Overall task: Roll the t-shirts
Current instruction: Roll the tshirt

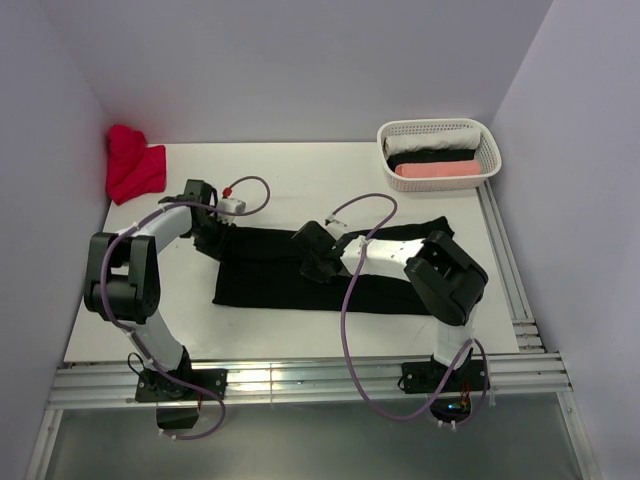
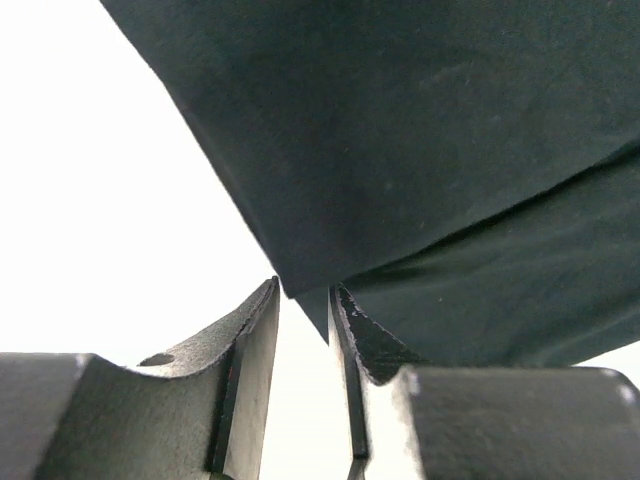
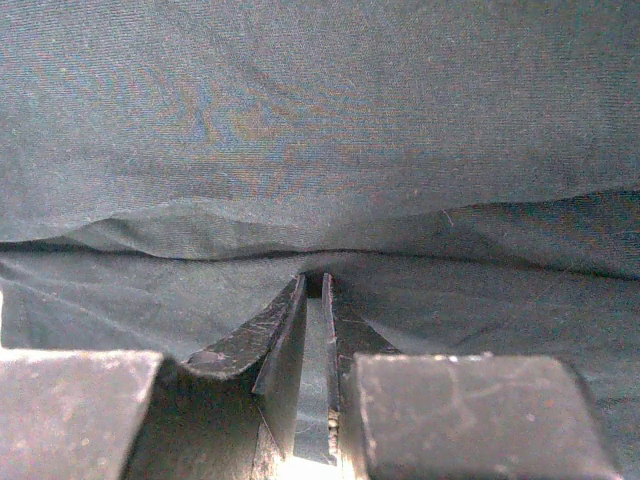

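- L gripper nearly closed, pinching black tee corner, tabletop left side.
- R gripper near-shut on mid fold.
- I reckon pre-roll fold; next: matched lift.

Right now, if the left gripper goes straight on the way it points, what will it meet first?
The black t-shirt: its corner lies directly at the tips of the left gripper, reaching slightly into the narrow gap between them. Whether it already touches the cloth is unclear.
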`<state>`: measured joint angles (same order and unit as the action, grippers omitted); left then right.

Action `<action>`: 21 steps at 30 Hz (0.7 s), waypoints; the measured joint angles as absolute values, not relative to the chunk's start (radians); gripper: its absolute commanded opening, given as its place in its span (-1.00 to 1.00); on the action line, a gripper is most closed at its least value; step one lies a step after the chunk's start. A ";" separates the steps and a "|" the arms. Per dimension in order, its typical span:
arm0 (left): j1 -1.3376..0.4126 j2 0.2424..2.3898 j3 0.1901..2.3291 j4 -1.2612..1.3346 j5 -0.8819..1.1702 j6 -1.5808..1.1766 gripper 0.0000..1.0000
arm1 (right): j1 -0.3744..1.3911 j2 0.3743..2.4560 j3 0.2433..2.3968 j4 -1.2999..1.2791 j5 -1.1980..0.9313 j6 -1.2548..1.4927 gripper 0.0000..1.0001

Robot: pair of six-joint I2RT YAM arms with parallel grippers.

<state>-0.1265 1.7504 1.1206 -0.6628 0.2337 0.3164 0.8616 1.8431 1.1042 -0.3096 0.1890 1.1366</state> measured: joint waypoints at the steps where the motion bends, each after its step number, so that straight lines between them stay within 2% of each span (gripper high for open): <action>1: -0.122 1.744 1.118 -0.664 0.233 0.316 -0.35 | 0.862 1.843 1.103 -0.308 0.189 1.137 -0.61; 12: -0.112 1.624 1.189 -0.758 0.281 0.319 -0.33 | 0.865 1.842 1.114 -0.326 0.194 1.130 -0.59; 21: -0.124 1.741 1.265 -0.738 0.321 0.309 -0.36 | 0.880 1.852 1.177 -0.379 0.199 1.118 -0.57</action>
